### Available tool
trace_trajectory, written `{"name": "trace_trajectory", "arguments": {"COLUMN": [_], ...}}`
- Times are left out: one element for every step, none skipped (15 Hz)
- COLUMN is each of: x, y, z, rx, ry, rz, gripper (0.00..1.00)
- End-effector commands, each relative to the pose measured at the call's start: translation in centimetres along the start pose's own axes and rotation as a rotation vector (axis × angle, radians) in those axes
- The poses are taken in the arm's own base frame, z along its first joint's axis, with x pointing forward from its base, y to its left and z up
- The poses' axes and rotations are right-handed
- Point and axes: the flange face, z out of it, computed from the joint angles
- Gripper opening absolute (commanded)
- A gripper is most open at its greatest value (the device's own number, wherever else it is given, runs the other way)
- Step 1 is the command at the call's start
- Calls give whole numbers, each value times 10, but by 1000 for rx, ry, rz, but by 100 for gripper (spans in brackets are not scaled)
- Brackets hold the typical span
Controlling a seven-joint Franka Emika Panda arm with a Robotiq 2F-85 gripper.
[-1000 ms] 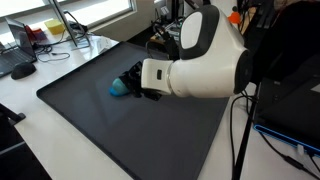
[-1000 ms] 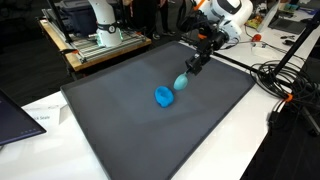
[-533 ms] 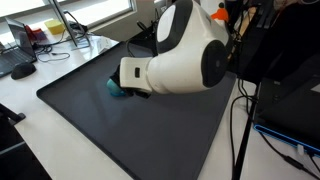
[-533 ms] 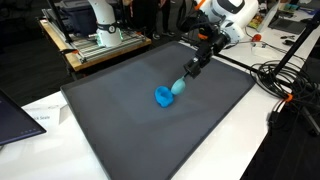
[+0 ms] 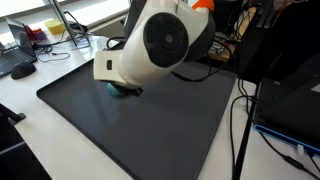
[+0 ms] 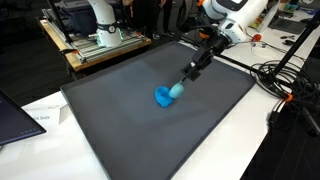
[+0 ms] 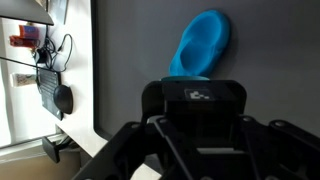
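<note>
The gripper was pressed together on a pale teal piece, which hung from its tips low over the dark mat, near the mat's middle. The piece touched or almost touched a blue round thing just beside it; I could not tell which. In my judgement, doing this step well needed a firm pinch and a slow, straight descent, so that the teal piece would not push its blue neighbour away.
</note>
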Motion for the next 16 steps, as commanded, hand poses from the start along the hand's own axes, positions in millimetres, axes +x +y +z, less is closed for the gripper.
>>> {"name": "trace_trajectory", "arguments": {"x": [9,11,13,16,18,20,22,24,26,28,30,32,34,36,37,38], "y": [24,29,36,41,47,52,58,64,70,75,80,86,90,94,98,102], "z": [-1,-1,0,1,2,3,4,5,5,6,7,8,10,12,15,17], "rx": [89,104,116,127,140,149,160,172,179,190,200,215,229,247,266,286], "ry": [-24,-30,-38,-41,-48,-51,-54,-56,-57,-55,-55,-53,-55,-58,-63,-67], "rz": [11,18,23,26,27,29,28,28,26,21,15,8,4,2,0,2], "gripper": [22,22,22,22,22,22,22,22,22,22,22,22,22,22,22,22]}}
